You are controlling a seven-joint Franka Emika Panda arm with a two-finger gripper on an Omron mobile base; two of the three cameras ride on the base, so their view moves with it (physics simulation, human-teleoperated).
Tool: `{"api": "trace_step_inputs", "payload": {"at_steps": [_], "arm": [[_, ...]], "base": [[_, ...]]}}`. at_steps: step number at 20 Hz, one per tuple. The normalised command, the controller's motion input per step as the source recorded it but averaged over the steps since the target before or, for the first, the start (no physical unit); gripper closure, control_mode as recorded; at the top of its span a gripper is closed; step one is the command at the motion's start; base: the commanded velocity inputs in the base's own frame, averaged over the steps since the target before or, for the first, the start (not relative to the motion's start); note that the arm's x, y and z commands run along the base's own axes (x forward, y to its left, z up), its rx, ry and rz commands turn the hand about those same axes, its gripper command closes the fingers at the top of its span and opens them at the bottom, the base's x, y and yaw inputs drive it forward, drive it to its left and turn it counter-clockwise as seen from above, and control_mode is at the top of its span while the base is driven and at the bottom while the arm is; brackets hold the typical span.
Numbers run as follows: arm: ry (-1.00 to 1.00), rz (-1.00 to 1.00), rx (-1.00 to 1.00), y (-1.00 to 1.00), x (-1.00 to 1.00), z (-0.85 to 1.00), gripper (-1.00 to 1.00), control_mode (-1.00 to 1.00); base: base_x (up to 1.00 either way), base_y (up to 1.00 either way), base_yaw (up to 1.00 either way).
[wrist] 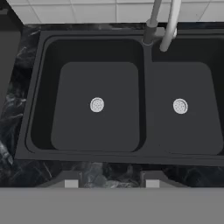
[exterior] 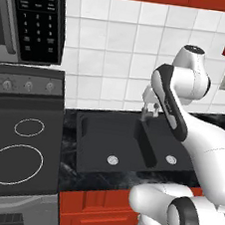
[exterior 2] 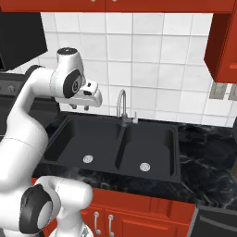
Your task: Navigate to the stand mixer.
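A white robot arm holds its gripper [exterior 2: 80, 108] above the left basin of a black double sink [exterior 2: 172, 139], touching nothing and holding nothing. The two fingertips [wrist: 71, 183] stand moderately apart, pointing down at the basin. A curved grey faucet [exterior 2: 121, 105] rises at the far rim, between the basins. Black marble counter [exterior 2: 208, 152] surrounds the sink. A stove [exterior: 19, 147] sits to the left, with a microwave [exterior: 32, 16] above it. Red cabinets [exterior 2: 139, 217] line the near side, white tiles [exterior 2: 152, 60] the far wall.
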Motion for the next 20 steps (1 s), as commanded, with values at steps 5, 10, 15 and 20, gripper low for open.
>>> {"api": "trace_step_inputs", "payload": {"at_steps": [5,10,15,20], "arm": [[0.0,0.0,0.0,0.0,0.0,0.0,-1.0,1.0],[0.0,0.0,0.0,0.0,0.0,0.0,-1.0,1.0],[0.0,0.0,0.0,0.0,0.0,0.0,-1.0,1.0],[0.0,0.0,0.0,0.0,0.0,0.0,-1.0,1.0]], "base": [[-0.08,0.0,0.0],[-0.69,0.0,0.0],[-0.17,0.0,0.0],[-0.08,0.13,0.24]]}}
